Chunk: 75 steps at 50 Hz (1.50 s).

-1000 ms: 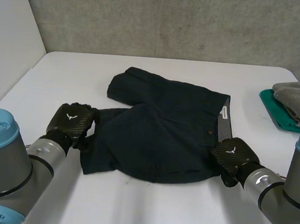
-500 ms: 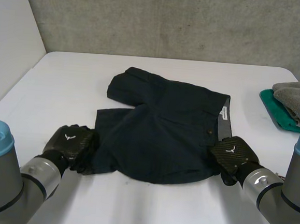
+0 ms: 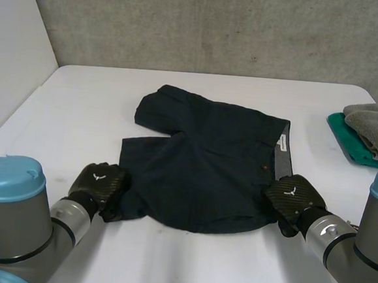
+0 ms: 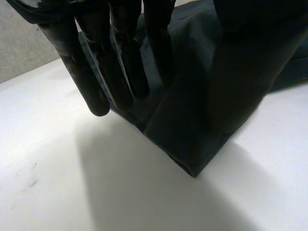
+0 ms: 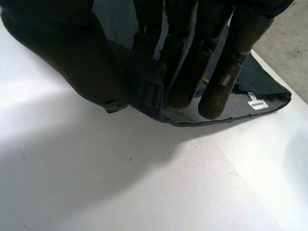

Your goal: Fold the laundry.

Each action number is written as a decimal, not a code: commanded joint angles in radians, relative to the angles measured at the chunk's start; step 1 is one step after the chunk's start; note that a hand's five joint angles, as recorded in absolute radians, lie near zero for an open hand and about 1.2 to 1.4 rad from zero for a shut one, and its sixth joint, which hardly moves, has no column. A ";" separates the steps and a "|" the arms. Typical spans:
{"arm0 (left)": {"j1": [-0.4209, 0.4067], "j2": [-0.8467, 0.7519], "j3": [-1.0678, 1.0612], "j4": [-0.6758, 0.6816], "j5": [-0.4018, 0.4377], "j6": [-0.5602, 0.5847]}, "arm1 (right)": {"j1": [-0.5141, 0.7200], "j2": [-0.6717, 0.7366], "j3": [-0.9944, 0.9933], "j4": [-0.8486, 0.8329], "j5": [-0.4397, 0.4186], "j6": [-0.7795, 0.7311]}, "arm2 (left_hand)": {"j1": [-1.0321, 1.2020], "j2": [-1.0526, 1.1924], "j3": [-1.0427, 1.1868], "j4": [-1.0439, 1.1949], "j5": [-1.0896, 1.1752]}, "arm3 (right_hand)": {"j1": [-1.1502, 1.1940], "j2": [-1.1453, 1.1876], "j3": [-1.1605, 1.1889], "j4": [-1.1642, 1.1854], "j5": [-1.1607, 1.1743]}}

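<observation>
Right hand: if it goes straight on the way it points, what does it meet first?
The shorts: the right hand pinches their waistband, so it would probably just bunch that cloth. Nothing else shows in that line.

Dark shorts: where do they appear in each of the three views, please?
Head view: the dark shorts lie flat between the left hand and the right hand.
Left wrist view: their leg-hem corner lies below the left hand's fingers and thumb.
Right wrist view: their waistband corner is pinched by the right hand.
Shared landmark: the white label inside the waistband, also in the right wrist view.
</observation>
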 commanded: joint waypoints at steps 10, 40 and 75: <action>-0.036 0.059 0.000 0.031 0.009 0.064 | -0.025 -0.046 -0.071 0.259 -0.006 -0.121 | 0.564 0.581 0.590 0.588 0.594 | 0.418 0.215 0.200 0.205 0.233; -0.025 0.079 0.055 0.021 0.008 0.245 | -0.063 -0.051 -0.008 0.121 -0.040 -0.052 | 0.564 0.581 0.590 0.588 0.594 | -0.500 -0.704 -0.719 -0.714 -0.686; -0.157 0.400 -0.053 -0.711 0.011 0.522 | -0.183 -0.279 -0.015 0.736 -0.141 -0.402 | 0.564 0.581 0.590 0.588 0.594 | 0.418 0.215 0.200 0.205 0.233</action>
